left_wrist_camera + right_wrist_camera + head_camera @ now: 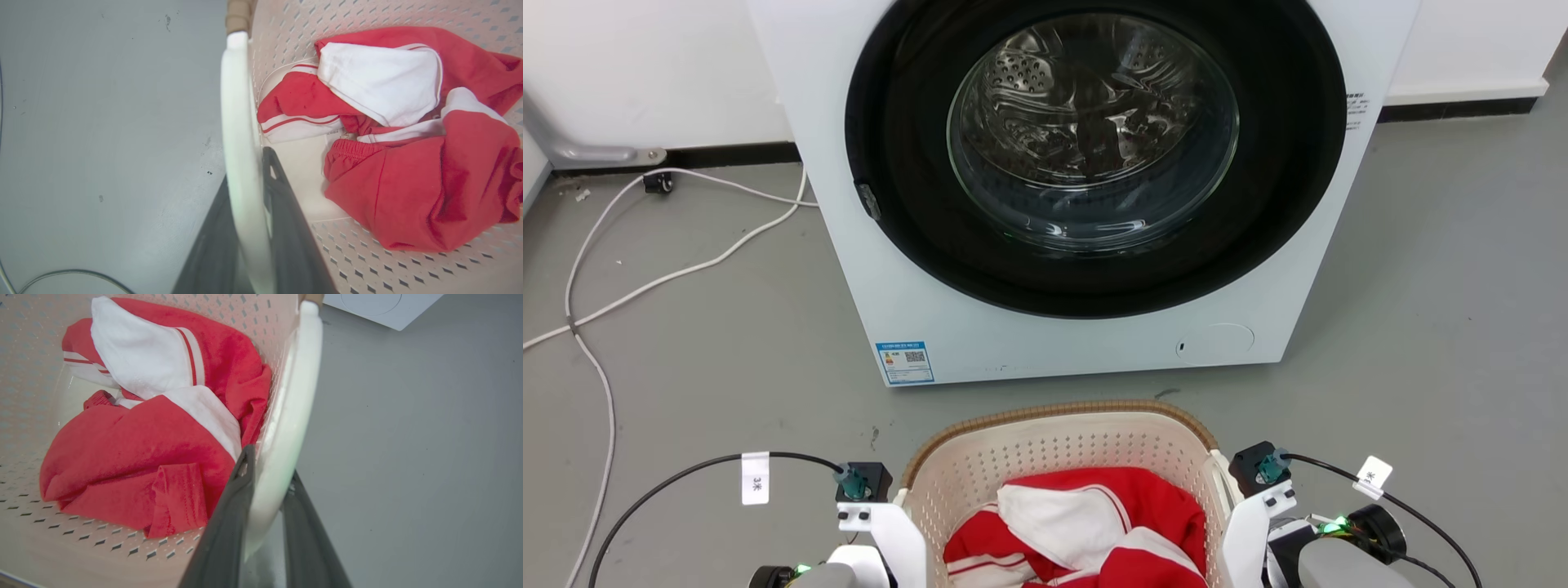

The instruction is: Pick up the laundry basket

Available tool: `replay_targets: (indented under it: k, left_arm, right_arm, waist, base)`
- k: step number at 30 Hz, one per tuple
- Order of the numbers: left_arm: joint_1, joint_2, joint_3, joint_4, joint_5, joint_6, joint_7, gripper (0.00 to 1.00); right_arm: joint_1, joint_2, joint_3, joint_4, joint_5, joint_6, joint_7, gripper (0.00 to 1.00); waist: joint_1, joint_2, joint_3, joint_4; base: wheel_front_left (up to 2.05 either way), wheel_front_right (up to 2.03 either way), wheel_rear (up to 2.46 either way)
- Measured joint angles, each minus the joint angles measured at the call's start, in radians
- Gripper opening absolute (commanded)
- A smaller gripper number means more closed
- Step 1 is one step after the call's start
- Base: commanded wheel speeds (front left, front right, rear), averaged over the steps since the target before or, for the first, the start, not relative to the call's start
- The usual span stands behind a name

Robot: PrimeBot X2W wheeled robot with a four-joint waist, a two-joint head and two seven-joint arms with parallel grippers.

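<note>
Left gripper (246, 165) first: its two long dark fingers straddle the smooth white plastic left handle (241, 122), one on each face, pressed onto it as far as we can see. Between the arms is the small cream-white perforated plastic laundry basket (1045, 457) with its brown woven-look rim, low and just before the white front-loading washing machine (947, 343). Whether it has left the grey floor (727, 327) we cannot tell. Crumpled red-and-white clothes (1086, 531) lie inside, so we judge the load light and the thin walls springy. On the right, the right gripper (269, 461) pinches the matching right handle (294, 396). Both handles look slick, so they are the places to hold, lifted evenly.
</note>
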Motion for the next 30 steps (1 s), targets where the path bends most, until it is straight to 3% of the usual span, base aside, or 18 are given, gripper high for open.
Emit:
replay_targets:
  k: [30]
  left_arm:
    - [0.015,0.014,-0.095,0.001,-0.11,0.0,0.024,0.0]
  right_arm:
    - [0.01,-0.012,0.135,0.003,0.154,0.0,0.035,0.0]
  waist:
    - [0.0002,0.0,-0.038,-0.012]
  base:
    - [0.0,0.0,0.0]
